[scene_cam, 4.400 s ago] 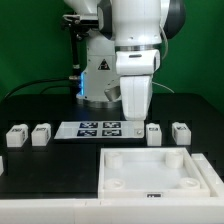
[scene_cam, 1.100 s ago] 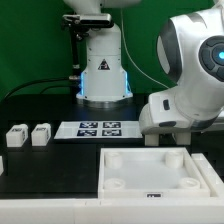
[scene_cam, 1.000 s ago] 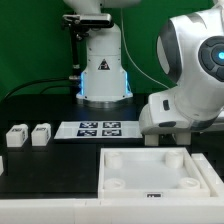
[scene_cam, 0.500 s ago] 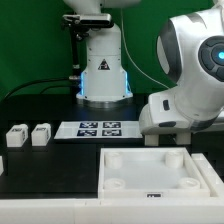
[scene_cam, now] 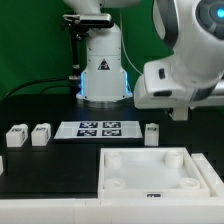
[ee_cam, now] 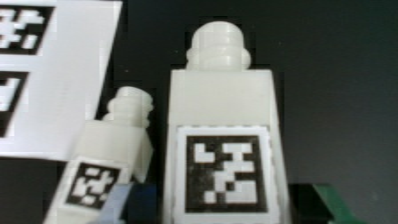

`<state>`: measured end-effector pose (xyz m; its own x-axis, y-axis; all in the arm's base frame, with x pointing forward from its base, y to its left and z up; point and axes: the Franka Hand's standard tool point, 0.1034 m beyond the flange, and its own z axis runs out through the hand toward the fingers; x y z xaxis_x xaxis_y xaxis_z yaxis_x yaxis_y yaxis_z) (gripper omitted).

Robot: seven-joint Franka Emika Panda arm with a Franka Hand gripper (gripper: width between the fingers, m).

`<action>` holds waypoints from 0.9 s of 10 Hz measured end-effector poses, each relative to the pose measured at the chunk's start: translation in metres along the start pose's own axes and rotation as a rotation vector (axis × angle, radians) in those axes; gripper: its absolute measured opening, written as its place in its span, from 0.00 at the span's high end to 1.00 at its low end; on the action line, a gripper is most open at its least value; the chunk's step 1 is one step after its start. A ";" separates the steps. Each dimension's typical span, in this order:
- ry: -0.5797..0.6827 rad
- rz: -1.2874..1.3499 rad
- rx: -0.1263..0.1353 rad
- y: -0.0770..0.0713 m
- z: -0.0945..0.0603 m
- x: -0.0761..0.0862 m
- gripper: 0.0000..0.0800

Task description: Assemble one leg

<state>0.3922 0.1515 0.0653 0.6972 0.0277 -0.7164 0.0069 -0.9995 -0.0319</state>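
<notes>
In the wrist view a white leg with a black-and-white tag fills the middle, held between my gripper, which is shut on it. A second leg lies below on the black table, beside the marker board. In the exterior view my gripper hangs raised at the right, above the table. The held leg's white end shows there below the hand. One leg stands right of the marker board. Two more legs stand at the exterior view's left.
A large white square tray-like piece with a raised rim lies at the front, just in front of the leg on the right. The robot base stands behind the marker board. The green wall is at the back.
The arm has risen from low over the right-hand legs. The rightmost leg, which stood on the table 4.4 s ago, has left it and is in the gripper.
</notes>
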 end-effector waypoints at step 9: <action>0.583 -0.077 0.005 0.008 -0.033 0.004 0.64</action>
<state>0.4184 0.1431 0.0851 0.9740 0.0841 -0.2105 0.0701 -0.9949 -0.0731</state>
